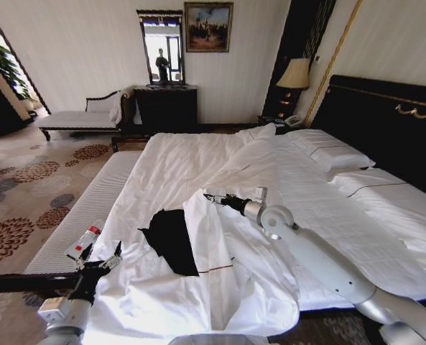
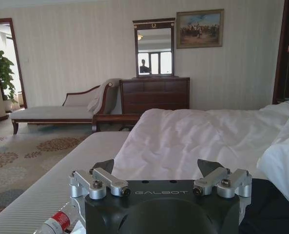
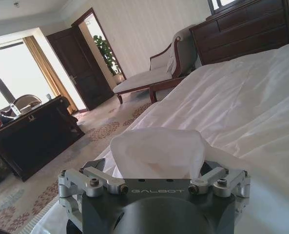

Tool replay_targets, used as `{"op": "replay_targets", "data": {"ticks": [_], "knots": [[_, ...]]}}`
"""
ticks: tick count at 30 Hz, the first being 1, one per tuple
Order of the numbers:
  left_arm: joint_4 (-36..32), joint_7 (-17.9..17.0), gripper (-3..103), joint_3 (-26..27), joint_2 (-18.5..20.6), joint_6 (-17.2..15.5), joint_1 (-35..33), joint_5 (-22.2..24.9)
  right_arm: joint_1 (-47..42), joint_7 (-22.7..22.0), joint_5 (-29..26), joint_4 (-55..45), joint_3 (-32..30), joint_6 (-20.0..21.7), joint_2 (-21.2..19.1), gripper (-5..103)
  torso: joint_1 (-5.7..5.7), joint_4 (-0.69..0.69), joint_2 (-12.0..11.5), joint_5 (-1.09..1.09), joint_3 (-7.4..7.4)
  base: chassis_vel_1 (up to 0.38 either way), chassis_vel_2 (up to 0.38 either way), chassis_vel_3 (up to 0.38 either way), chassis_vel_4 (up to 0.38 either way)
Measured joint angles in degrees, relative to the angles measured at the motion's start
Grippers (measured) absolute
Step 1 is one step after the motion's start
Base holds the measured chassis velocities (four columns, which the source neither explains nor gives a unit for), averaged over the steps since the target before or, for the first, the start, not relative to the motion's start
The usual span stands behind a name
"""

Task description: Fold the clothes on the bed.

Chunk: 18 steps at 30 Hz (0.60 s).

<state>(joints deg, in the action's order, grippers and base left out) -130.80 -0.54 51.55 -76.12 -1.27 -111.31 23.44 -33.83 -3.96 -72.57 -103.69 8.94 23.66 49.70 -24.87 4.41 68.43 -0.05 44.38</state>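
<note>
on the near part of the bed (image 1: 198, 154), my right gripper (image 1: 211, 196) reaches over the white duvet (image 1: 284, 187), its fingers open around a raised fold of that white bedding, which bulges up between them in the right wrist view. black t-shirt (image 1: 171, 238): lies crumpled near the foot-end edge of the bed, partly covered on its right side by a turned-over flap of duvet, just below and to the left of my right gripper. my left gripper (image 1: 100, 259): held low at the bed's left edge, beside the grey bench (image 1: 90, 208), fingers spread apart and holding nothing; the dark cloth lies near it to the right. background: chaise (image 1: 80, 118), dark dresser (image 1: 166, 108), mirror (image 1: 161, 47).
</note>
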Motion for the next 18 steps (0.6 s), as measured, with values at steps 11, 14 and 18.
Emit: {"op": "replay_targets", "data": {"ticks": [11,14,18], "knots": [[0.5,0.0,97,1.2,0.3,0.2,-0.1,1.1,1.6,-0.5,9.3,4.4,3.9,-0.6,2.1,76,0.0,0.0,0.0,0.0,0.0,0.0,0.0,0.0,0.0],[0.5,0.0,97,1.5,0.3,0.4,-0.2,1.3,1.5,-0.6,9.6,4.4,3.9,-0.9,2.2,65,0.0,0.0,0.0,0.0,0.0,0.0,0.0,0.0,0.0],[0.5,0.0,97,1.6,0.3,0.4,-0.2,1.4,1.4,-0.7,9.7,4.2,3.9,-1.2,2.2,48,0.0,0.0,0.0,0.0,0.0,0.0,0.0,0.0,0.0]]}}
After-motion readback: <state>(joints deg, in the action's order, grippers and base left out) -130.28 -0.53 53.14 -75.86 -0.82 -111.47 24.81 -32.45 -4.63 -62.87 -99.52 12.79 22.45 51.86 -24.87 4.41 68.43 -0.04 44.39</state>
